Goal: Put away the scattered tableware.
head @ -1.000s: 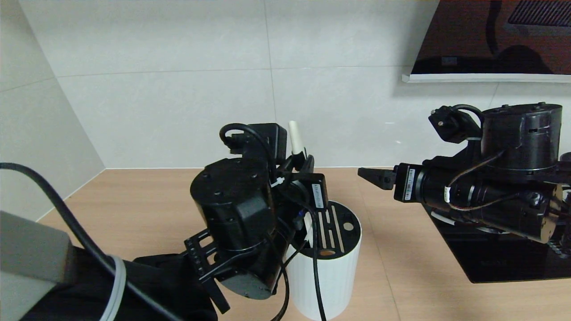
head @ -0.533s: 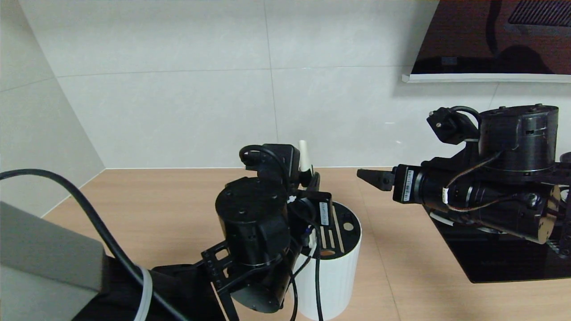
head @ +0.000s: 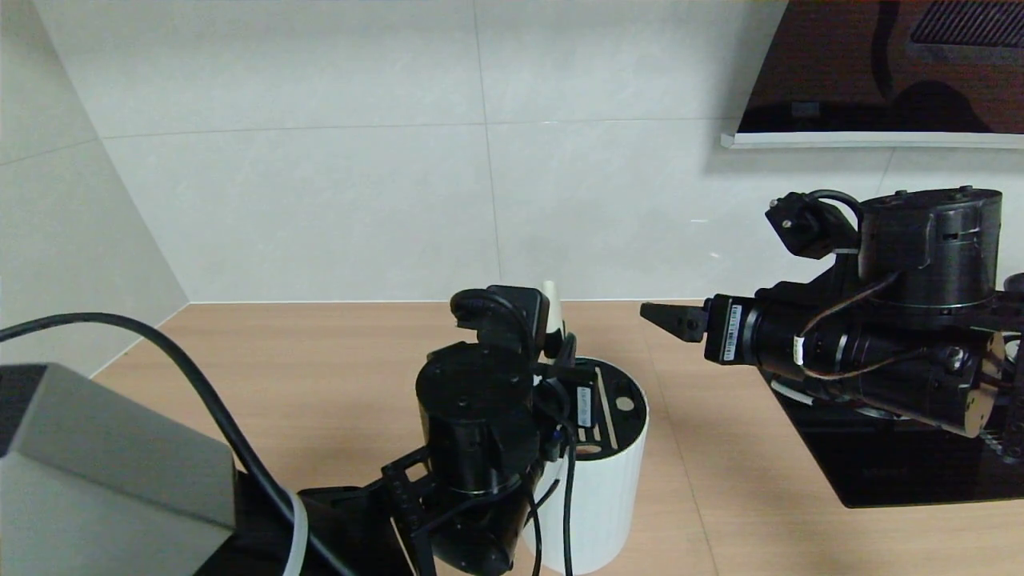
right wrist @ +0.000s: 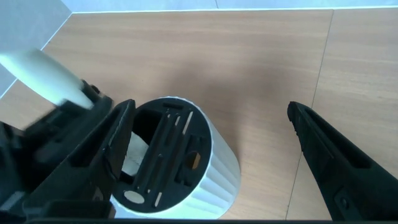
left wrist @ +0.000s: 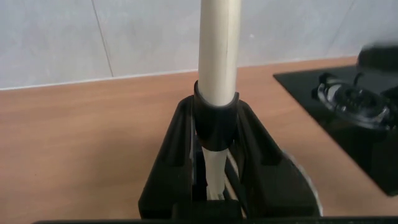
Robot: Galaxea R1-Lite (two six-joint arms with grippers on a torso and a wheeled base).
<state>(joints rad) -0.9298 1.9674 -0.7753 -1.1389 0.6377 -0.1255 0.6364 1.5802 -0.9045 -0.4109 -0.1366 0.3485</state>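
My left gripper (head: 560, 352) is shut on a cream-handled utensil (head: 550, 294), held upright over the slotted top of a white cylindrical holder (head: 612, 488). In the left wrist view the handle (left wrist: 217, 50) rises straight out of the shut gripper (left wrist: 214, 115), and the utensil's lower end is hidden behind the fingers. My right gripper (head: 664, 316) hangs open in the air to the right of the holder, holding nothing. The right wrist view looks down on the holder (right wrist: 211, 168) and the handle (right wrist: 43, 74), with the right gripper's (right wrist: 211, 109) fingers spread wide.
A black cooktop (head: 880, 472) lies on the wooden counter (head: 280, 360) at the right, under my right arm, and also appears in the left wrist view (left wrist: 373, 143). A dark range hood (head: 880, 64) hangs on the tiled wall above it.
My left arm has moved right and down, lowering the cream handle towards the holder's top. The right arm has barely moved.
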